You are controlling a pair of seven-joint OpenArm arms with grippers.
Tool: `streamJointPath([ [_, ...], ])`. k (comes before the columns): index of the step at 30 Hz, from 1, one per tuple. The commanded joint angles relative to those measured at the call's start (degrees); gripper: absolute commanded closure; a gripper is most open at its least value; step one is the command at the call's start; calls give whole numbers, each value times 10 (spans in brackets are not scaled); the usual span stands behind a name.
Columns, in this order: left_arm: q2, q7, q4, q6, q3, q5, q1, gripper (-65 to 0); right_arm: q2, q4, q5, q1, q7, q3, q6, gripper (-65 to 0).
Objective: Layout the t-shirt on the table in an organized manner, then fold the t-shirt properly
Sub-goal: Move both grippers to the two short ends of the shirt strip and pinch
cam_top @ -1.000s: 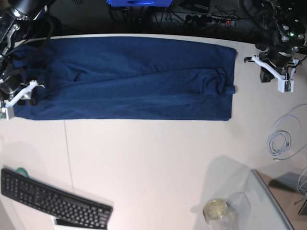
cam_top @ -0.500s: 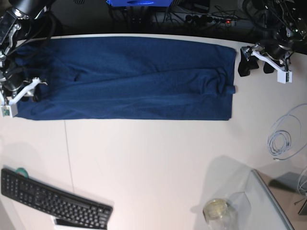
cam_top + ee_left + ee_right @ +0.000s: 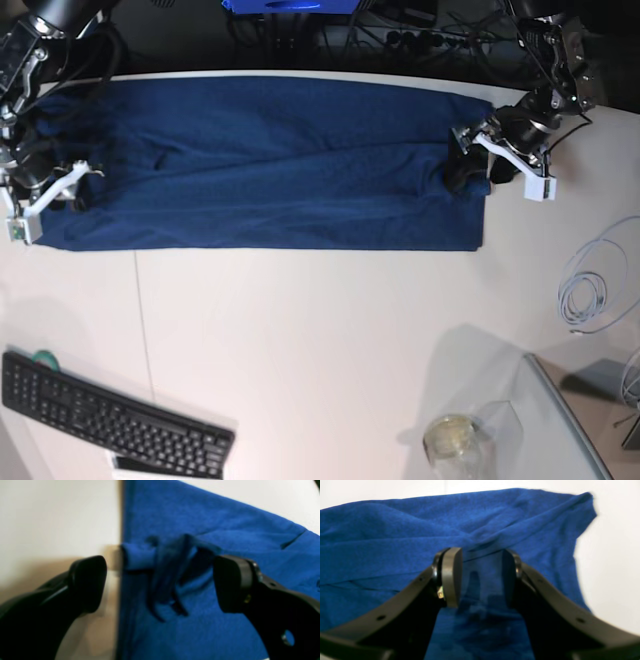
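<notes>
Since the earlier frame the left tool [image 3: 475,167], spread wide and empty, has swung onto the folded dark navy t-shirt [image 3: 270,165] along the white table's [image 3: 320,340] far edge; next it must pinch the bunched hem. Right tool [image 3: 480,577] half-parted over cloth; grip unclear.

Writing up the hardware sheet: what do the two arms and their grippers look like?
Both arms are black with dark cables along the links. The left gripper and the right gripper have curved black fingers ending in flat, rounded black pads, with small holes along the fingers. In the base view, each wrist carries a white bracket.
</notes>
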Motion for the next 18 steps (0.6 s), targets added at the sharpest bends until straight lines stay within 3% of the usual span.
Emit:
streamJointPath([
  [1, -8, -5, -5, -4, 3, -7, -2, -650, 6, 9, 8, 6, 11, 0, 3, -245],
  [10, -20, -49, -95, -4, 12, -7, -28, -650, 2, 9, 8, 7, 11, 0, 3, -245],
  [18, -29, -49, -121, -4, 63, -7, -44, -364, -1, 9, 8, 8, 11, 0, 3, -245],
])
